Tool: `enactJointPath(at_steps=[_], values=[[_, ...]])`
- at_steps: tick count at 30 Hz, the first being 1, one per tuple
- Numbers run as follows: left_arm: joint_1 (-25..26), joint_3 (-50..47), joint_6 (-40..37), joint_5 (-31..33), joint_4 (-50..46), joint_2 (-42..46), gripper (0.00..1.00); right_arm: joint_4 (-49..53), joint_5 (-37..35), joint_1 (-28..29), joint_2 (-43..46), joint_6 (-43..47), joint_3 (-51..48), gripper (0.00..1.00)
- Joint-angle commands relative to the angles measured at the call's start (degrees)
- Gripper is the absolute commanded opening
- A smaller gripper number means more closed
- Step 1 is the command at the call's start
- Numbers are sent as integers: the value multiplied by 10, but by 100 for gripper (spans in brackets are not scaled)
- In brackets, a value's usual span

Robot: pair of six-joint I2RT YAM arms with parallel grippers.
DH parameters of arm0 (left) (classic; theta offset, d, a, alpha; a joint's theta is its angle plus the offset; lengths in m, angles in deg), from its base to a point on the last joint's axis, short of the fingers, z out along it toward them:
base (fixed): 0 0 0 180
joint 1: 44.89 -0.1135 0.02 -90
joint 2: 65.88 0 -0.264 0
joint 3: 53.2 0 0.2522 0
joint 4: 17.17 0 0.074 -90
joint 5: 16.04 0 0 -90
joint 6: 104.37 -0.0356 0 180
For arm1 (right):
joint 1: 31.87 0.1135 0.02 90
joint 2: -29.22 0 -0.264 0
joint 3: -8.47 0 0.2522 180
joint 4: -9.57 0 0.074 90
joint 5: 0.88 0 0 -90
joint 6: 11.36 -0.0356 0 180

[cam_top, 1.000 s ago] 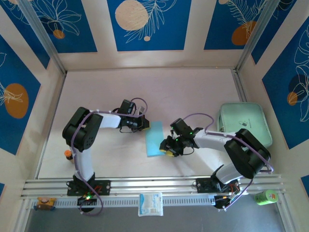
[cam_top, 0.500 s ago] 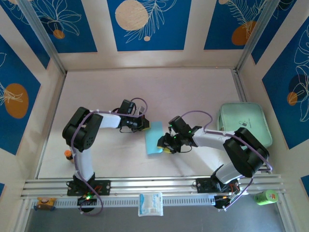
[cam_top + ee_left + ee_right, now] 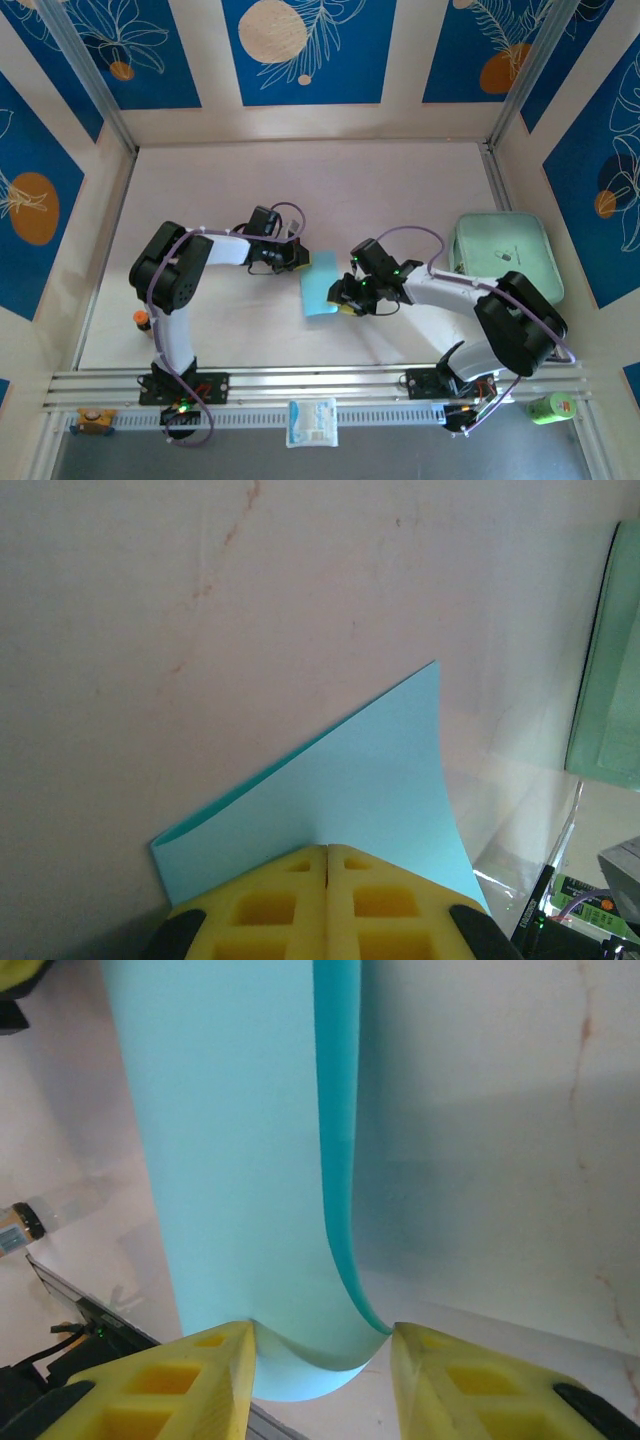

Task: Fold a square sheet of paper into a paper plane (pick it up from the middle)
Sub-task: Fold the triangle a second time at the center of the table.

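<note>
Sheet: the square sheet of paper (image 3: 320, 288) lies on the bench (image 3: 390, 190) between the two arms, doubled over into a narrow strip and well apart from the mint-green tray (image 3: 470, 240).
Left tool: the left tool (image 3: 293, 258) sits at the strip's far left corner. In its wrist view the yellow pads (image 3: 290, 900) are pressed together with no gap, and the paper (image 3: 370, 780) runs out from between them, so it appears clamped on the sheet's edge.
Right tool: the right tool (image 3: 342, 297) is at the strip's right side with its jaws spread. In its wrist view the rounded bend of the sheet (image 3: 230, 1160) bulges between the two fingers (image 3: 200, 1380), which do not pinch it.
Just changed: over the last second the right tool has risen a little and moved slightly further from the bases. The blue patch seen from above has narrowed and its near end has rounded. In the last half second only the right arm has shifted.
Meaning: the first half-fold looks laid over but not creased, since the bend is a soft loop.
Next need: probably flattening that bend while the left tool pins the edges.
Risk: the loop could spring open if the left tool lets go.
</note>
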Motion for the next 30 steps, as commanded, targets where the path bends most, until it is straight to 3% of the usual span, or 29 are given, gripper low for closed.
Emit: enactJointPath(at_steps=[1, 30], values=[[0, -17, 3, 13, -41, -28, 0, 18, -2, 2, 18, 7, 4, 40], [0, -14, -2, 13, -51, -31, 0, 70, -16, 16, 58, -3, 13, 38]])
